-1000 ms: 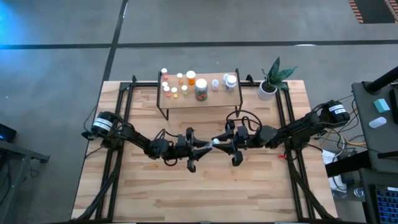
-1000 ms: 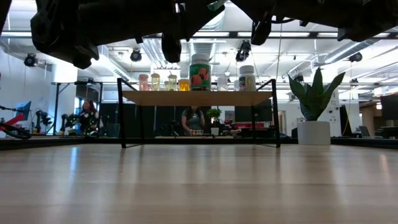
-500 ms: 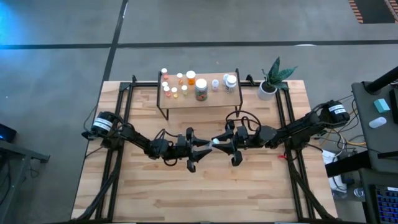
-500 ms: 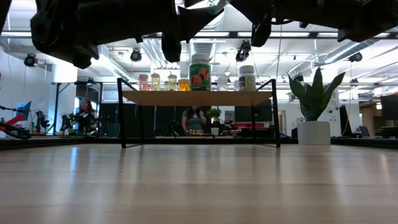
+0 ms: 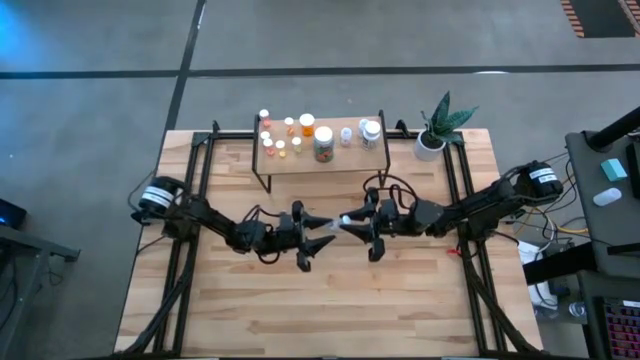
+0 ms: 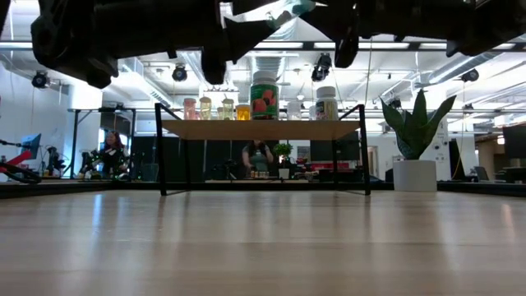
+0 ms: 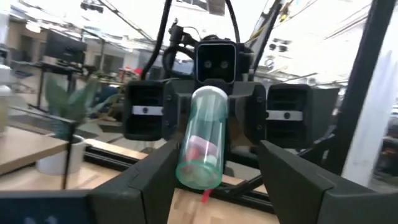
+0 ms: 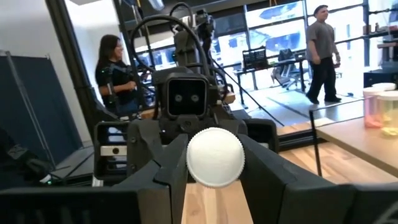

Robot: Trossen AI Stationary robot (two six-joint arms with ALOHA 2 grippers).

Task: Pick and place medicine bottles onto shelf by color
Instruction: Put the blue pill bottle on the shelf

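Mid-air handover above the table centre: our right gripper (image 5: pixel 358 217) clamps the green vial (image 7: pixel 202 144) by its cap end, left gripper (image 5: pixel 322 224) fingers spread wide; we retreat left straight back.

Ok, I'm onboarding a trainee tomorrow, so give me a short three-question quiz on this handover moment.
1. True or false: the left gripper is clamped on the green vial.
2. Which end of the vial does the right gripper hold? A: green base. B: white-capped end. C: neither.
3. What stands on the table just right of the shelf?

Key: 1 false, its fingers stand apart from the vial. 2 B. 3 the potted plant.
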